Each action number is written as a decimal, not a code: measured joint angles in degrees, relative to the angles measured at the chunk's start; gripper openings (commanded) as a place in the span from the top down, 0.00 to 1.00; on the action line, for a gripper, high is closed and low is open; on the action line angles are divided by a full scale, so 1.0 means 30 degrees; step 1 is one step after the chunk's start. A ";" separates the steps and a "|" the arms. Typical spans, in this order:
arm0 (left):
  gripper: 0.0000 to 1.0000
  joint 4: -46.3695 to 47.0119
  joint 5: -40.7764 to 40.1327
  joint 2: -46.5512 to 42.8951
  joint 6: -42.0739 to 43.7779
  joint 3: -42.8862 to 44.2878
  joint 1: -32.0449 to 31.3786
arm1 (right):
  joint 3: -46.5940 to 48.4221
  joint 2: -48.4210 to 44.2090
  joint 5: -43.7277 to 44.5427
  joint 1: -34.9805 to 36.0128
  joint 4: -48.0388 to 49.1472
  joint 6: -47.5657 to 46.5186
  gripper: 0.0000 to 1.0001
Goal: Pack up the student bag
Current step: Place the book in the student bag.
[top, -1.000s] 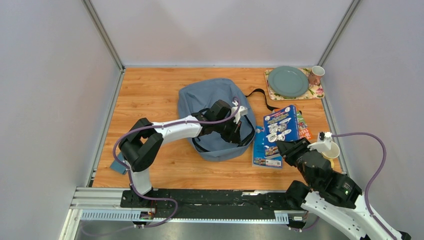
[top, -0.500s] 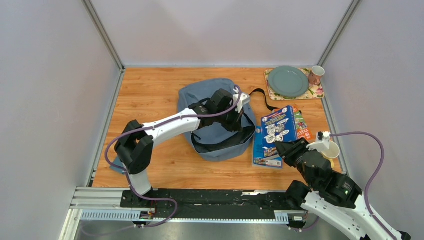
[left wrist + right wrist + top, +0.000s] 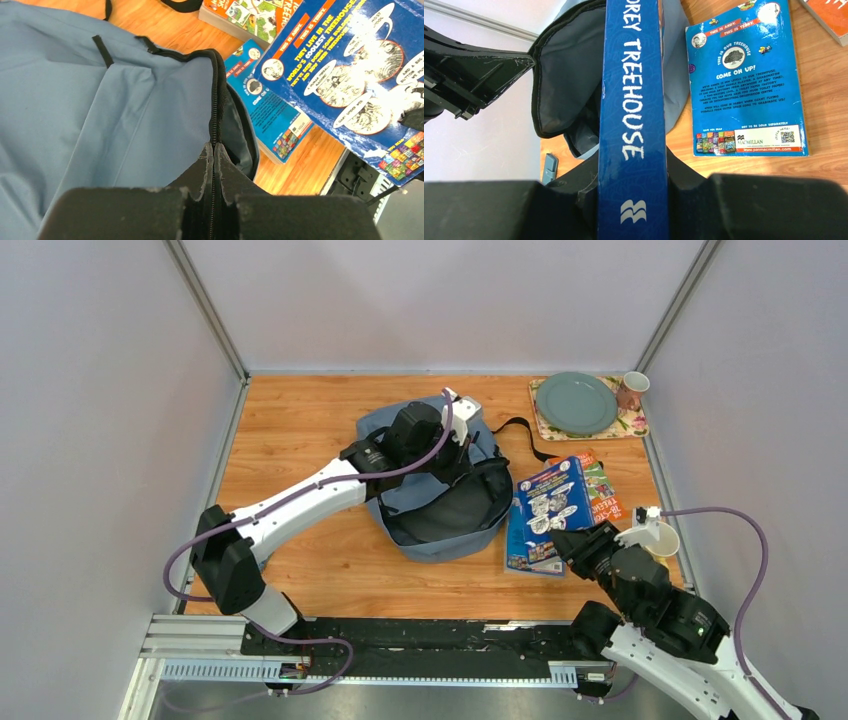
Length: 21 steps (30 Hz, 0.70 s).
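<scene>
The student bag (image 3: 435, 546) lies slumped on the table (image 3: 300, 420) with its mouth gaping, just under the left gripper (image 3: 214, 147). That gripper's jaws are pressed together on the bag's zip edge (image 3: 216, 90). To that gripper's right, the right gripper (image 3: 633, 175) pinches a blue book (image 3: 631, 75) across its spine. A second blue book (image 3: 746, 85) lies flat below it, beside the bag.

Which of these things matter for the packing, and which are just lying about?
In the job: soft grey-blue fabric backpack; blue paperback book in the right gripper; left gripper pinching the backpack's zip edge.
Lying about: round green plate; floral placemat; pinkish mug.
</scene>
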 measured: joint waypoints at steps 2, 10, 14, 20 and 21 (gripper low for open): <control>1.00 0.0233 -0.0284 -0.0488 0.0007 -0.0503 0.0000 | 0.0022 -0.0044 -0.0109 0.0000 0.0000 -0.0109 1.00; 1.00 0.0517 -0.1588 -0.1545 0.0000 -0.1494 0.0000 | 0.0095 0.1661 -0.3526 -0.0015 0.1064 -0.0896 1.00; 1.00 0.0663 -0.1887 -0.1712 -0.0044 -0.1603 0.0000 | 0.0087 0.2397 -0.4998 -0.0015 0.1494 -0.0707 1.00; 1.00 0.0634 -0.2557 -0.2149 -0.0189 -0.1632 0.0058 | -0.0350 0.1807 -0.6790 -0.0015 0.2754 0.0029 1.00; 1.00 0.0634 -0.2696 -0.2229 -0.0233 -0.1632 0.0058 | -0.0656 0.1829 -0.7104 -0.0015 0.3242 0.0357 1.00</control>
